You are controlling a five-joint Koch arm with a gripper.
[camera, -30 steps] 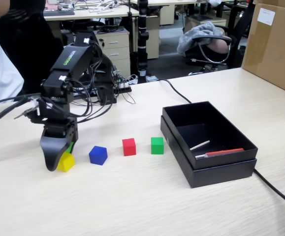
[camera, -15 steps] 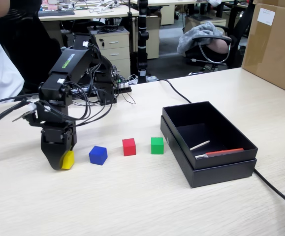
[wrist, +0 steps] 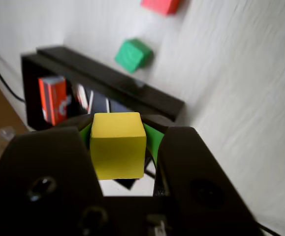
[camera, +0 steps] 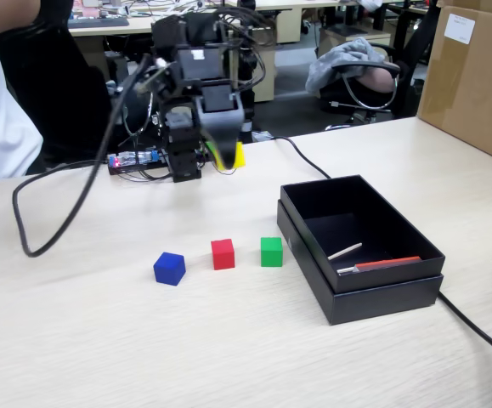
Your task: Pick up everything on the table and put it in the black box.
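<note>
Jaws of the gripper (wrist: 118,147) clamp the yellow cube (wrist: 117,145) squarely between them (green pads on both flanks), raised above the desk (camera: 229,340).

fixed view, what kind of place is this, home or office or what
Most likely a shared office or lab: rows of desks with a drawer cabinet beneath, an office chair behind the table, and a large cardboard carton.

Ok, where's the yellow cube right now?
The yellow cube is in the claw, raised above the table in the fixed view, behind the red cube and left of the black box.
</note>
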